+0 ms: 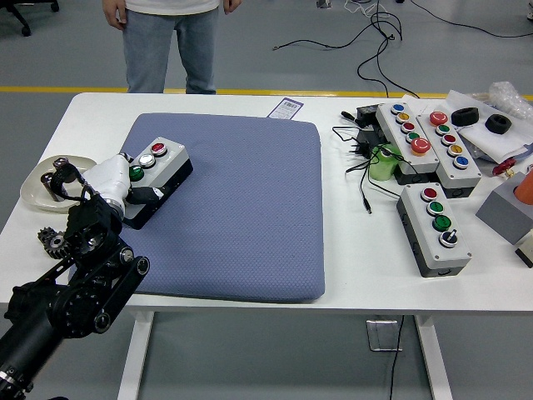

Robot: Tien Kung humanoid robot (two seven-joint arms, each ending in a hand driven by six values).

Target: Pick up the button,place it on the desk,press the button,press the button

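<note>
Head view: left hand (125, 190) clamps the box (154, 177) by its near end, keeping the buttons clear above the mat (241, 208).

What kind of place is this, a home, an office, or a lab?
Most likely a robotics lab or workshop: several push-button control boxes on a white table, loose cables across a grey floor, and a yellow floor line.

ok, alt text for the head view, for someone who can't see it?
The robot's left hand grips a grey three-button control box at the left edge of a blue-grey padded mat on a white table. More grey button boxes and black cables sit at right; a person in jeans stands at the far side.
</note>
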